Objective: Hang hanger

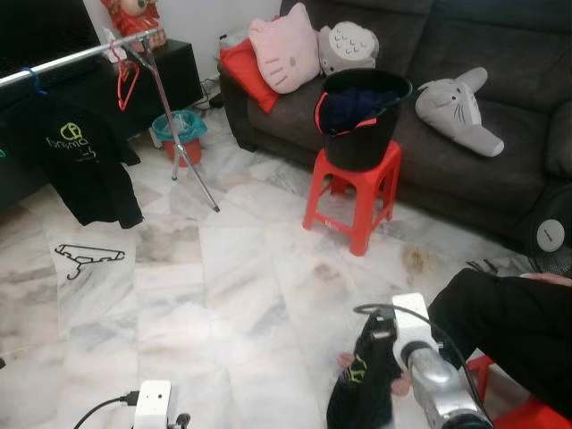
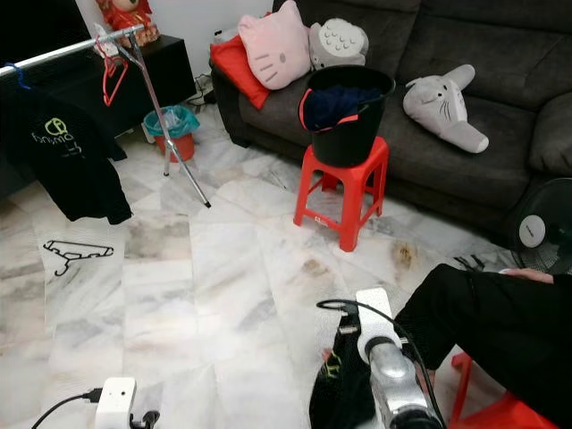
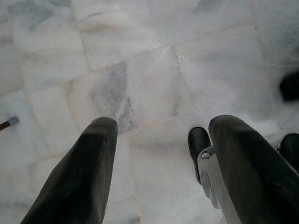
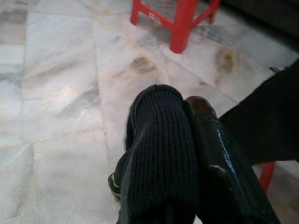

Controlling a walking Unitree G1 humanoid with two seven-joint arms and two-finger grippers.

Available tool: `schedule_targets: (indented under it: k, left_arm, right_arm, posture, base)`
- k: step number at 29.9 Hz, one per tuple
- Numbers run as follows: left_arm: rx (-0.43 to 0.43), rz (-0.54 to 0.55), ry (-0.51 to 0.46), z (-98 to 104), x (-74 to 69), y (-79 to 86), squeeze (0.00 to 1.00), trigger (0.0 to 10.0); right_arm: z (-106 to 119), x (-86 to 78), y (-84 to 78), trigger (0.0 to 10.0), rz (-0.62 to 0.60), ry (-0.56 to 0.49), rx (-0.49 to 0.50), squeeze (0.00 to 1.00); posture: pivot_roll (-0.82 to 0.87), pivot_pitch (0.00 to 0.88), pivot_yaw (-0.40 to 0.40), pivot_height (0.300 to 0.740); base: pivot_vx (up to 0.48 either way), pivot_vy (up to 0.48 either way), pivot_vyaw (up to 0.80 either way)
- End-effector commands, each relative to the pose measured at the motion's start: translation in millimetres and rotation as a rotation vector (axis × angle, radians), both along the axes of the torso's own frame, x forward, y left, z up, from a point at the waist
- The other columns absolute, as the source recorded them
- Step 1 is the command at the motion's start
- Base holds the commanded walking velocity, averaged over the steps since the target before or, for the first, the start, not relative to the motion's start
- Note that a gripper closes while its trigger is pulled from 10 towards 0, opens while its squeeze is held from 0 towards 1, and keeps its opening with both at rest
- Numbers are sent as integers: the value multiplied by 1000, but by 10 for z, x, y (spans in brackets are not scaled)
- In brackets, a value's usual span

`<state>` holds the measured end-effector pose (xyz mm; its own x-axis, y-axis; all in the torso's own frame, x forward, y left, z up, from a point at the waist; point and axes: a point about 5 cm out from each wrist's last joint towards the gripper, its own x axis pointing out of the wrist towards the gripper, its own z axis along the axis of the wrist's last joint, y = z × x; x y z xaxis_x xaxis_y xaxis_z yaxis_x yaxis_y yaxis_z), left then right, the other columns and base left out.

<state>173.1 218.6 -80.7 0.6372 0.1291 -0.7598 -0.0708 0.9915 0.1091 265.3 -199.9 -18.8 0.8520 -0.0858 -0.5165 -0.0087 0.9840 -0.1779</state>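
Observation:
A black wire hanger [image 1: 88,257] lies flat on the marble floor at the left. Behind it stands a clothes rack with a metal rail [image 1: 80,55]; a black T-shirt [image 1: 76,161] and an empty red hanger [image 1: 128,80] hang from it. Low at the right, my right gripper [image 4: 187,112] is shut on a black garment [image 1: 362,384] with a green print, which droops toward the floor. My left gripper [image 3: 161,123] is open and points down at bare tiles, low at the left.
A red stool [image 1: 353,192] carries a black bucket [image 1: 362,121] of clothes in front of a grey sofa [image 1: 500,54]. A teal and red bin [image 1: 181,134] stands by the rack's legs. A person's black-clad leg [image 1: 509,331] and a fan [image 1: 550,232] are at the right.

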Motion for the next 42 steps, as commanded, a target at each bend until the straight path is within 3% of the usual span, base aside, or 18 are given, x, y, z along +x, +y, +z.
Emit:
schedule_targets:
  k: [1, 5, 6, 10, 22, 42]
  left_arm:
    - [7, 8, 12, -9, -22, 17, 0, 10000]
    - [6, 9, 8, -4, -11, 16, 0, 10000]
    - [6, 12, 6, -2, -7, 17, 0, 10000]
    - [6, 19, 5, 1, -2, 21, 0, 10000]
    - [9, 20, 7, 4, 6, 27, 0, 10000]
    - [12, 15, 6, 8, 14, 30, 0, 10000]
  right_arm:
    - [119, 115, -20, 10000, -35, -81, 11, 0]
    - [284, 218, -68, 10000, -68, -216, 16, 0]
    - [382, 272, -77, 10000, -90, -296, 25, 0]
    - [468, 318, -35, 10000, -89, -368, 4, 0]
    - [474, 357, 100, 10000, -70, -388, 16, 0]
    - [473, 369, 133, 10000, -52, -389, 8, 0]
  posture:
    - [-71, 0, 30, 736]
    - [-71, 0, 29, 736]
    - [-73, 0, 30, 736]
    - [-69, 0, 34, 736]
    - [-64, 0, 37, 736]
    - [-65, 0, 37, 736]
  base:
    - [0, 0, 0]
    - [0, 0, 0]
    - [0, 0, 0]
    - [0, 0, 0]
    - [0, 0, 0]
    - [36, 0, 0]
